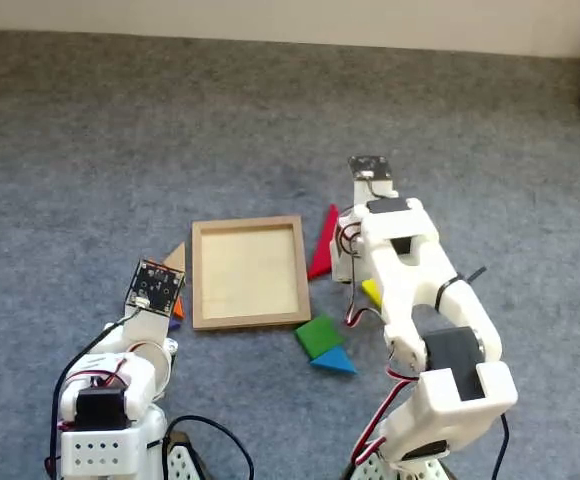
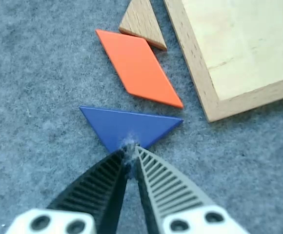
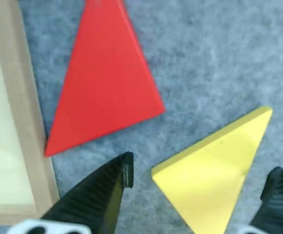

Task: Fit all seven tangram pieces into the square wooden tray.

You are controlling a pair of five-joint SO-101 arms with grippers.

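Tray (image 1: 248, 322) lies flat on the grey bench (image 1: 90, 150), between the two arms. All seven pieces lie on the bench outside it.

Left side of tray: wood triangle (image 2: 141, 22), just beside the rim. The orange parallelogram (image 2: 139, 68) touches its edge. The navy triangle (image 2: 131, 126) lies near the orange piece, apart from it.

Left claw (image 2: 130, 152): pressed together, over the nearest corner of the navy triangle.

Right side of tray: red triangle (image 3: 102, 83), one corner at the rim. The yellow triangle (image 3: 214, 170) lies just beside it, apart.

Right claw (image 3: 202, 174): spread, one finger on either side of the yellow triangle, neither touching it.

Near the tray's front right corner: green square (image 1: 317, 335), with the blue triangle (image 1: 334, 361) against it.
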